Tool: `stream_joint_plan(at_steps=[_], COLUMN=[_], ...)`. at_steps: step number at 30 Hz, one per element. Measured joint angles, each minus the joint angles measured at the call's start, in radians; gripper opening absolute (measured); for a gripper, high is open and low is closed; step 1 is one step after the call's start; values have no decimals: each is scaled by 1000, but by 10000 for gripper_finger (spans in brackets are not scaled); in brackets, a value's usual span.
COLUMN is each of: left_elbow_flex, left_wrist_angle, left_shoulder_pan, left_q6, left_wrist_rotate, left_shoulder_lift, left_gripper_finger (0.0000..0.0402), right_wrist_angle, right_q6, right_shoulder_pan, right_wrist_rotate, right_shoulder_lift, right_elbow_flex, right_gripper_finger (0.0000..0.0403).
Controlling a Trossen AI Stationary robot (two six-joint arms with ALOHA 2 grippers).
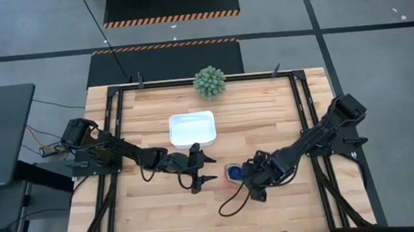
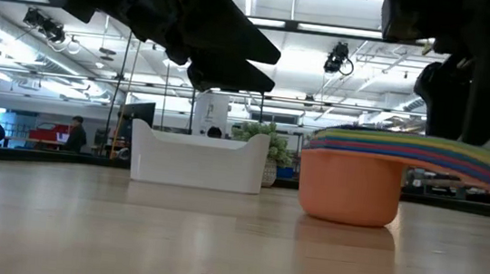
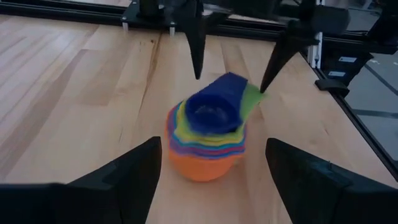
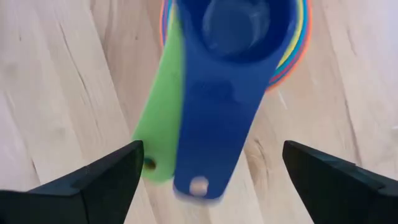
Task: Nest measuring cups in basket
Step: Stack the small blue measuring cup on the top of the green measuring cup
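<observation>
Pointing apparently rightward: measuring cups' (image 1: 234,173) handles.

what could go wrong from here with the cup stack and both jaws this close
1. The cups sit nested on the table, outside the basket. The top blue cup looks tilted, so a lift by the handles may shed it.
2. The green handle fans away from the blue handle, so the open right gripper may pinch only one.
3. The open left gripper faces the stack from the other side; both closing in could collide or topple it.
</observation>
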Motion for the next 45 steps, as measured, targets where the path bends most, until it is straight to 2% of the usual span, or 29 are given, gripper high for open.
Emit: stream_joint_plan(at_steps=[6, 9, 14, 19, 26, 32, 45], left_elbow_flex=[0, 0, 0, 2, 0, 0, 0], left_wrist_angle=[0, 10, 26, 34, 41, 68, 64], left_shoulder_pan=[-9, -37, -83, -92, -101, -106, -104], left_q6=[0, 17, 18, -13, -24, -9, -6], left_wrist_rotate=[89, 62, -22, -50, -39, -39, -39], left_shoulder_lift=[6, 21, 69, 87, 98, 98, 98], left_gripper_finger=[292, 292, 292, 292, 292, 292, 292], right_wrist_angle=[-25, -61, -178, -255, -181, 89, 132], right_q6=[-2, -14, 10, 60, 11, -25, 5], right_shoulder_pan=[-1, -2, -2, -14, -56, -87, -52], right_wrist_rotate=[16, 30, 111, 146, 81, -16, -12], right_shoulder_lift=[-35, -57, -110, -128, -116, -122, -132], right_elbow_flex=[0, 0, 0, -1, -118, -235, -210], right_gripper_finger=[391, 391, 391, 391, 386, 364, 350])
